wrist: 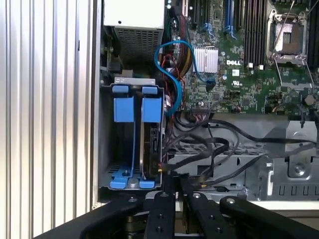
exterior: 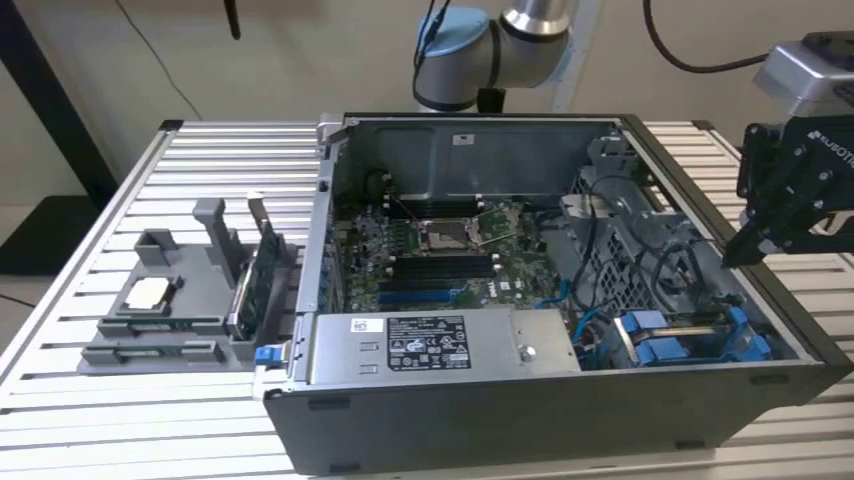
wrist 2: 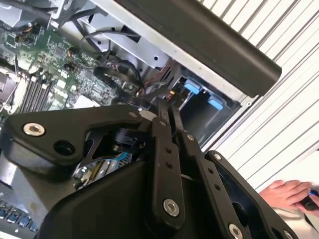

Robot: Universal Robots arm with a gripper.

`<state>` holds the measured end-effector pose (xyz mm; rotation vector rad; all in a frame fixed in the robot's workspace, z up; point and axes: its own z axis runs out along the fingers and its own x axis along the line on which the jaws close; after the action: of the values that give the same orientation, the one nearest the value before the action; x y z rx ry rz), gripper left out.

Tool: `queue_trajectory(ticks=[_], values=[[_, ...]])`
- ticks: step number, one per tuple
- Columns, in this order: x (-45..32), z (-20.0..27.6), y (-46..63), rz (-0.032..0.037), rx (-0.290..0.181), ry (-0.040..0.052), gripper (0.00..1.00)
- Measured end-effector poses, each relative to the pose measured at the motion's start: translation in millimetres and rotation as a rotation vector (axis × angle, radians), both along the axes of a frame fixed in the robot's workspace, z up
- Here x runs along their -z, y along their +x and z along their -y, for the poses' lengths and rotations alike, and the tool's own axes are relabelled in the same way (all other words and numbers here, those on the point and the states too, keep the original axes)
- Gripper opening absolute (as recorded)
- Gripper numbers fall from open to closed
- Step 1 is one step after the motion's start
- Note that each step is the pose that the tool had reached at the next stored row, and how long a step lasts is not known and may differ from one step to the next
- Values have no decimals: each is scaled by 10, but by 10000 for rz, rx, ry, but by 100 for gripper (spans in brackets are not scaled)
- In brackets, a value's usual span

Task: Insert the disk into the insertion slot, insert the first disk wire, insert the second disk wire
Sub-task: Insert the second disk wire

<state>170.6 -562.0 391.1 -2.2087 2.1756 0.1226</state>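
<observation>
The robot's hand (exterior: 737,255) hangs over the side of the open computer case (exterior: 534,430) toward the desk (exterior: 80,400) edge at the exterior view's right. Its black fingers (wrist 2: 160,129) are nearly closed on a thin black cable.

In the first wrist view the hand (wrist: 174,175) is off to the side of the insertion slot (wrist: 104,139). There the disk (wrist: 148,144) stands on edge in its blue carrier, and black cables (wrist: 214,144) and a looping blue cable (wrist: 172,64) lie beside it.

The exterior view adds the power-supply box (exterior: 427,345) with white printed labels and white lettering on the hand's body. White print marks the motherboard (wrist: 239,64). The second wrist view adds a person's fingers (wrist 2: 289,191) on the desk.
</observation>
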Motion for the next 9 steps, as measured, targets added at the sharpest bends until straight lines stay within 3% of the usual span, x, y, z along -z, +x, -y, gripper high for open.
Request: queue_trajectory(ticks=[5, 7, 9], values=[[0, 0, -230, 9, 0, 15, 16], [2, 6, -331, 43, 2, 28, 16], [6, 25, -364, 60, 2, 36, 16]])
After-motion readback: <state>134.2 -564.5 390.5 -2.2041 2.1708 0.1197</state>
